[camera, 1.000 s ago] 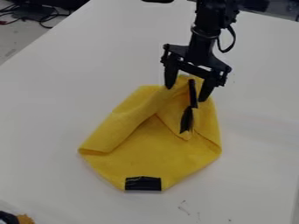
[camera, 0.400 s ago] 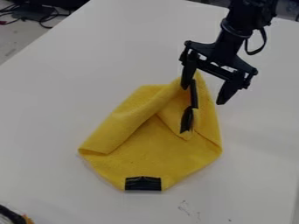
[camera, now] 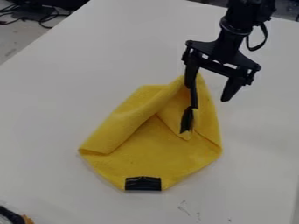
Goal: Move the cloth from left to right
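**White Tabletop Beside a Grey Floor Strewn With Cables**

A smooth white table (camera: 70,96) spreads across most of the camera view, its left edge running on a slant from the top down to the left side. Past that edge, in the upper left corner, lies a grey floor (camera: 15,37), where thin dark cables (camera: 44,21) loop near a dark object (camera: 35,3) too dim to identify. Small dark marks (camera: 184,210) fleck the tabletop near the bottom. Beyond the table's far edge, at upper right, runs a dark and grey strip (camera: 286,13), its nature unclear. The light is soft, with faint, blurred shadows.
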Controlling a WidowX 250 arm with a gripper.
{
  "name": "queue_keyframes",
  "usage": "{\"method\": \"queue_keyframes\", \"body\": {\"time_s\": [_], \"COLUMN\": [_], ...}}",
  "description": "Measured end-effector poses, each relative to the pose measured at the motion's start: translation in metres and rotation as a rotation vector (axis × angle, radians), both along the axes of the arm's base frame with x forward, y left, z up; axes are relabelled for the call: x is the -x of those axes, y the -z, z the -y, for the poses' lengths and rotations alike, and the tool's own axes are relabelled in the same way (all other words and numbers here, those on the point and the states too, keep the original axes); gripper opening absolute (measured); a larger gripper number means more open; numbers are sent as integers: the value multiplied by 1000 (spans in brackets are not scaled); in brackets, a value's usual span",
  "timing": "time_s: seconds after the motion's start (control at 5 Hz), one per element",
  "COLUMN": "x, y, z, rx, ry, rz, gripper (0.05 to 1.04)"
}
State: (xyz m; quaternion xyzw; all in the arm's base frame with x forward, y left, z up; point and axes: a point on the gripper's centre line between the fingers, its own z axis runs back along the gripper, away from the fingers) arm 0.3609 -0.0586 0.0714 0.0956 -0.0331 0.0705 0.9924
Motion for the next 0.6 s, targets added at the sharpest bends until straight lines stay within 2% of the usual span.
{"method": "queue_keyframes", "body": {"time_s": [0.4, 0.6], "x": [-1, -2], "y": [20, 27], "z": [-13, -17], "rx": [56, 69], "ry": [-10, -2], "rz": [-4, -1], "gripper": [1000, 994]}}
